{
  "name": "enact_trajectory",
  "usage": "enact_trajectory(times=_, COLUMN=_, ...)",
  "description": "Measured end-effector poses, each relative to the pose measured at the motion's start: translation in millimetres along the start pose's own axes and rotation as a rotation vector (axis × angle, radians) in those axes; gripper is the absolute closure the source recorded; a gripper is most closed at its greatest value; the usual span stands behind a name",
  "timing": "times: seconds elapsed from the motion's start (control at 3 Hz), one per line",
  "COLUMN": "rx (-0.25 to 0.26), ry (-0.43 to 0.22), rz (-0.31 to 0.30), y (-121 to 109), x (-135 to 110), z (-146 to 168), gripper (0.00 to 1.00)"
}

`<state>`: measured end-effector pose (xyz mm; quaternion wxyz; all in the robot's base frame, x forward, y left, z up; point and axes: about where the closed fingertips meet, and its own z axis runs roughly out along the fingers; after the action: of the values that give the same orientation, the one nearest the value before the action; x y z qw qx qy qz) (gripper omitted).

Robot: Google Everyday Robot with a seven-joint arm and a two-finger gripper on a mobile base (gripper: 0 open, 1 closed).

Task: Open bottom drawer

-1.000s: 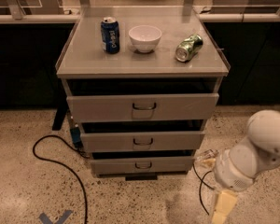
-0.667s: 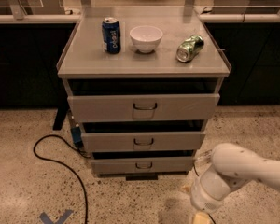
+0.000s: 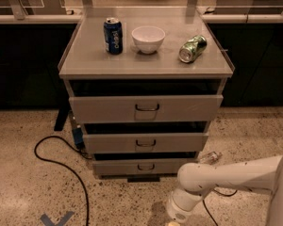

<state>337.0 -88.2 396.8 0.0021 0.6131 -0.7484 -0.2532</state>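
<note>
The end effector [image 3: 172, 221] hangs low at 5 o'clock from the bottom drawer [image 3: 132, 166], apart from it; I cannot tell its state.

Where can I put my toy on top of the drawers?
The front strip of the top, ahead of the blue can, bowl and tipped green can, is bare. The back is clear too. The gripper is low, near the bottom drawer.

We see the bottom drawer [image 3: 145, 166], lowest and narrowest grey metal front with a small dark bar handle at centre, level, a dark gap above it, and the gripper [image 3: 173, 222] low before its right end.
</note>
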Motion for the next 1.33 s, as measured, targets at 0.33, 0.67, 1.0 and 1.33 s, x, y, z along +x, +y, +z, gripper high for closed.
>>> enact_trajectory(times=0.33, rx=0.000, ry=-0.002, rz=0.002, y=0.1, x=-0.2, z=0.1, gripper=0.00)
enact_trajectory(times=0.67, rx=0.011, ry=-0.024, rz=0.019, y=-5.4, x=7.9, z=1.2, gripper=0.00)
enact_trajectory(times=1.0, rx=0.153, ry=-0.094, rz=0.052, y=-41.1, x=34.0, z=-16.8, gripper=0.00)
enact_trajectory(times=1.33, rx=0.380, ry=-0.175, rz=0.041, y=-62.3, x=42.4, z=-63.0, gripper=0.00)
